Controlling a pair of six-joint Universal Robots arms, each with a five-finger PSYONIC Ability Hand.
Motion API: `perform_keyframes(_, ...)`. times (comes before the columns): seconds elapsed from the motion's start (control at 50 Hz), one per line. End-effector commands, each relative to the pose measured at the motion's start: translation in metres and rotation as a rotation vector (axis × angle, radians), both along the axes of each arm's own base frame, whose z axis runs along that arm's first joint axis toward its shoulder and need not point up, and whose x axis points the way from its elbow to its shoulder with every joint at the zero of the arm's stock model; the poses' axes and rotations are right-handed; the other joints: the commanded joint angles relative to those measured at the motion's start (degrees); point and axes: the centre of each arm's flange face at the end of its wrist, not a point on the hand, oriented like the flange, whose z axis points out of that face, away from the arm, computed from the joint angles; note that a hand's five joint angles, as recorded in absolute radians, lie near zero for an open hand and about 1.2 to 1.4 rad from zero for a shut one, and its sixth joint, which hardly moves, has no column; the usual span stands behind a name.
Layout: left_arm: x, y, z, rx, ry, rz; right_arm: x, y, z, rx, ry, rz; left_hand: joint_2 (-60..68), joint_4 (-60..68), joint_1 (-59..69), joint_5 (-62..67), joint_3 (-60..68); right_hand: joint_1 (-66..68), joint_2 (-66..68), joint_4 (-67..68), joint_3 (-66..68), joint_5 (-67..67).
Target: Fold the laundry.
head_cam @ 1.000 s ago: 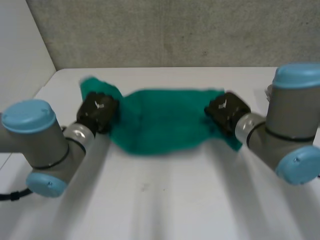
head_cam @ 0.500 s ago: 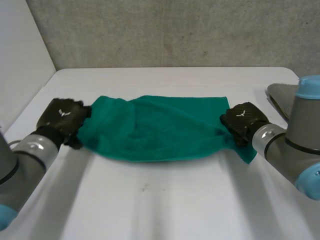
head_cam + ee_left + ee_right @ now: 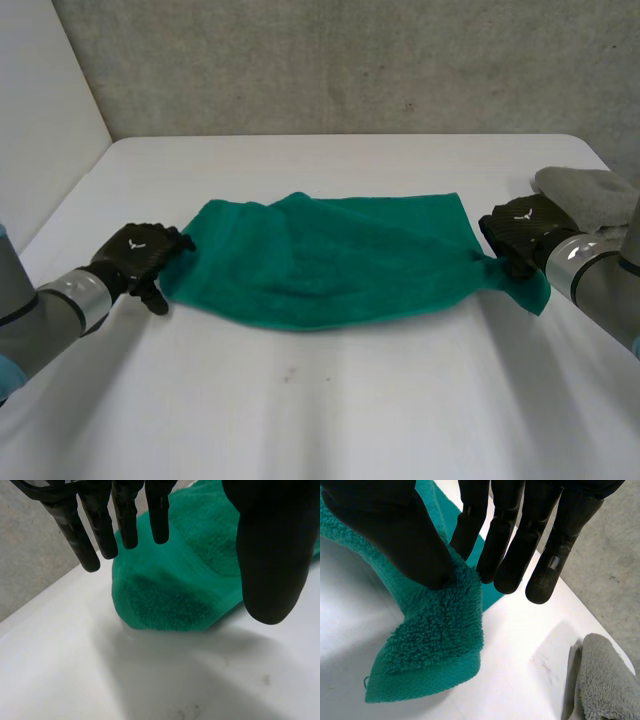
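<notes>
Right hand (image 3: pixel 520 228): fingers (image 3: pixel 470 525) + thumb clamped on the green towel (image 3: pixel 330 255) at its right-end corner, w/ a flap of the corner sticking out past the pinch. Left hand (image 3: pixel 135 252): fingers (image 3: pixel 127 515) straight, apart from thumb, holding nothing, just beside the towel's left end. Towel lies spread & rumpled on the table (image 3: pixel 350 400), btwn both hands. Grey cloth (image 3: pixel 590 192) sits just beyond the right hand.

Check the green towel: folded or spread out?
Spread out, rumpled: the green towel lies stretched across the table, its right corner pinched by the right hand.
</notes>
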Motion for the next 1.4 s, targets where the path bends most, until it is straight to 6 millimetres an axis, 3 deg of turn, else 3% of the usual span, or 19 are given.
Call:
perform_keyframes(0.02,-0.004,-0.013,-0.013,0.014,-0.004,-0.006,0.001,0.002,-0.004,0.008,0.002,0.004,4.82,4.77,4.84,4.57,4.86,23.68,12.85,11.75,12.18,12.95)
perform_keyframes(0.46,-0.008,-0.034,-0.025,0.001,-0.005,-0.011,0.001,0.006,-0.008,0.025,0.006,0.004,27.01,26.97,27.04,26.77,27.05,23.68,12.85,11.75,12.18,12.95)
perform_keyframes(0.54,-0.009,-0.036,-0.023,-0.008,-0.006,-0.010,0.001,0.007,-0.008,0.025,0.006,0.004,37.43,37.38,37.46,37.19,37.47,23.68,12.85,11.75,12.18,12.95)
perform_keyframes(0.64,-0.007,-0.038,-0.019,-0.020,-0.015,0.016,0.001,0.007,-0.008,0.028,0.005,0.004,59.57,59.53,59.60,59.33,59.62,23.68,12.85,11.75,12.18,12.95)
perform_keyframes(0.7,-0.006,-0.038,-0.018,-0.024,-0.021,0.036,0.001,0.007,-0.008,0.028,0.006,0.006,59.63,59.59,59.66,59.39,59.67,23.68,12.85,11.75,12.18,12.95)
perform_keyframes(0.8,-0.003,-0.032,0.018,-0.094,-0.030,0.079,0.000,0.008,-0.007,0.029,0.006,0.006,59.63,59.59,59.66,59.39,59.67,23.68,12.85,11.75,12.18,12.95)
perform_keyframes(0.9,-0.003,-0.005,0.055,-0.133,-0.031,0.077,-0.002,0.007,0.008,-0.003,0.017,0.002,59.63,59.59,59.66,59.39,59.67,23.68,12.85,11.75,12.18,12.95)
perform_keyframes(1.06,0.000,0.054,0.145,-0.281,-0.015,0.080,-0.010,0.038,0.093,-0.151,0.156,0.057,59.63,59.59,59.66,59.39,59.67,23.68,12.85,11.75,12.18,12.95)
perform_keyframes(1.08,0.002,0.066,0.164,-0.321,-0.010,0.084,-0.011,0.043,0.113,-0.194,0.164,0.056,59.63,59.59,59.66,59.39,59.67,23.68,12.85,11.75,12.18,12.95)
perform_keyframes(1.16,0.005,0.090,0.202,-0.423,0.003,0.094,-0.013,0.057,0.156,-0.294,0.157,0.048,59.63,59.59,59.66,59.39,59.67,23.68,12.85,11.75,12.18,12.95)
perform_keyframes(1.22,0.004,0.103,0.215,-0.459,0.009,0.092,-0.014,0.065,0.168,-0.293,0.159,0.053,59.63,59.59,59.66,59.39,59.67,23.68,12.85,11.75,12.18,12.95)
perform_keyframes(1.28,0.004,0.106,0.212,-0.438,0.006,0.090,-0.015,0.068,0.164,-0.240,0.170,0.066,59.63,59.59,59.66,59.39,59.67,23.68,12.85,11.75,12.18,12.95)
perform_keyframes(1.36,0.001,0.099,0.193,-0.345,-0.002,0.080,-0.013,0.061,0.135,-0.094,0.203,0.086,59.63,59.59,59.66,59.39,59.67,23.68,12.85,11.75,12.18,12.95)
perform_keyframes(1.4,-0.008,0.087,0.171,-0.256,-0.009,0.051,-0.009,0.045,0.101,0.028,0.251,0.103,59.63,59.59,59.66,59.39,59.67,23.68,12.85,11.75,12.18,12.95)
